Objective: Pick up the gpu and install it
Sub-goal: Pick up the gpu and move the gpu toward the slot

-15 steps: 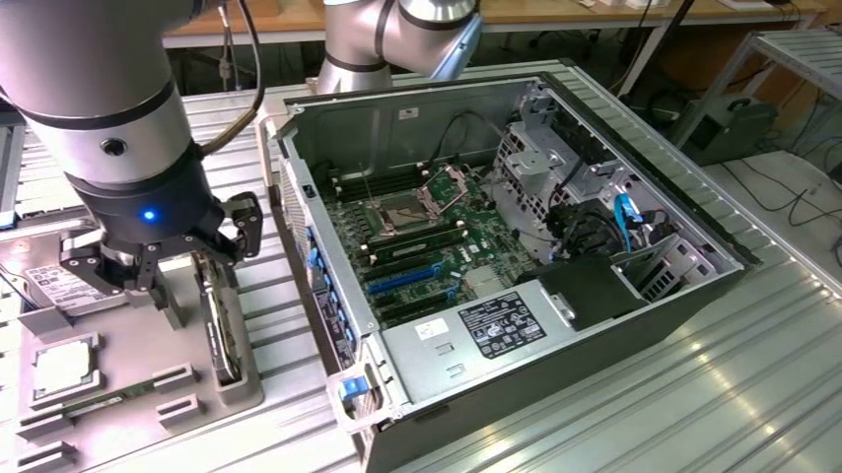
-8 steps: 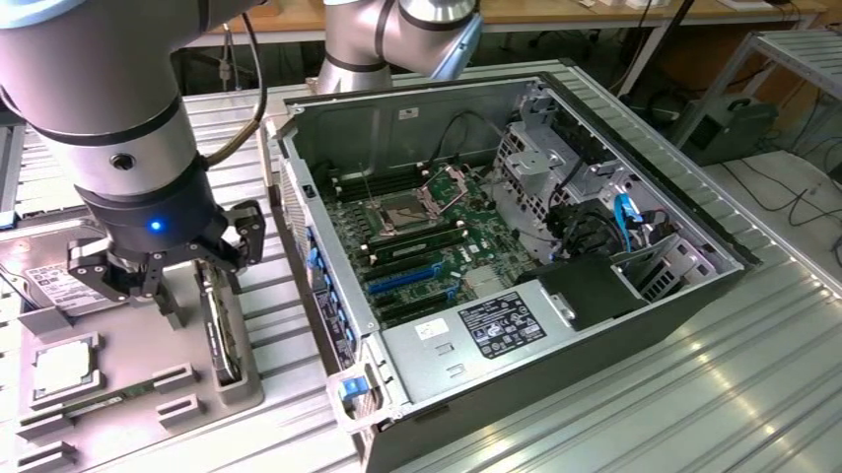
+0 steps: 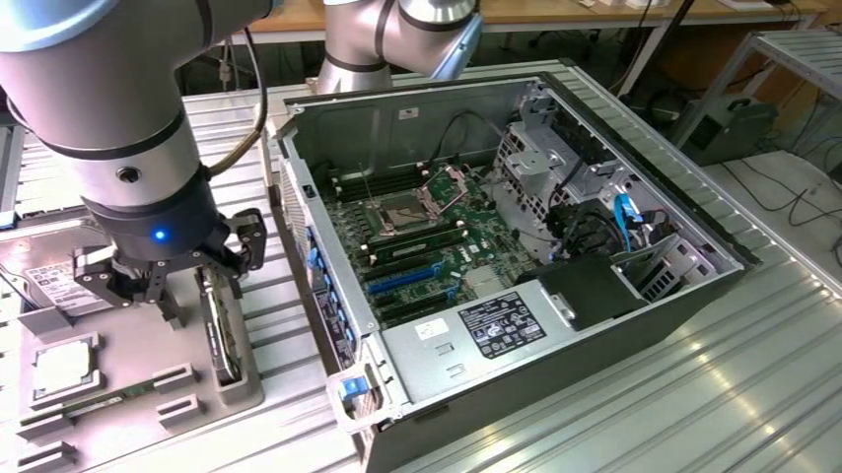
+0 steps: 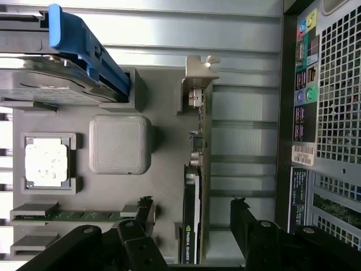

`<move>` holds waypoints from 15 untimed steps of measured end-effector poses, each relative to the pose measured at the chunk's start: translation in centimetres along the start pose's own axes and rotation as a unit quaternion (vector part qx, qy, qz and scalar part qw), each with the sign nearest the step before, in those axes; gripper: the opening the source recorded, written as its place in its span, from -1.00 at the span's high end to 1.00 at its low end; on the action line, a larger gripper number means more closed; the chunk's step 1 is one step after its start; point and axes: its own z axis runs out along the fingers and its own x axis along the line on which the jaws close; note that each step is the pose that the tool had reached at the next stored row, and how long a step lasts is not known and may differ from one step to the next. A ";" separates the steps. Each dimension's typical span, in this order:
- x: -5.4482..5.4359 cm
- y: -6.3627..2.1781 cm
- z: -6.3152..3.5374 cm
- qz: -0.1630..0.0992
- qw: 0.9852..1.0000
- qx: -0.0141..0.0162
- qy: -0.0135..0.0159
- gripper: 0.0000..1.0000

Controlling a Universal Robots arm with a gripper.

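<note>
Ribbed metal bench (image 3: 736, 374), grey tray (image 3: 132, 384) just beside open pc case (image 3: 526, 246). Gpu (image 4: 196, 147) stands on edge in a tray slot. Gripper (image 4: 192, 201) hangs over it w/ jaws wide, one finger each side, holding nothing. Risks imo: an off-centre close could tilt the card in its slot; a pinch on the cooler rather than the board could slip or damage parts.

From here, the gpu (image 4: 192, 217) shows white lettering low on its black edge that reads NVIDIA QUADRO. The white sticker (image 4: 303, 154) on the back panel of the computer case (image 4: 338, 84) carries print too small to read, and so does the black label (image 3: 507, 326) inside the case.
</note>
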 end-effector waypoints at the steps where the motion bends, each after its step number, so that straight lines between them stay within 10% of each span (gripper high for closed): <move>1: 0.0 -0.01 0.09 0.000 1.000 0.000 0.000 -0.33; 15: 0.0 -0.36 1.58 0.000 1.000 0.000 0.000 -0.33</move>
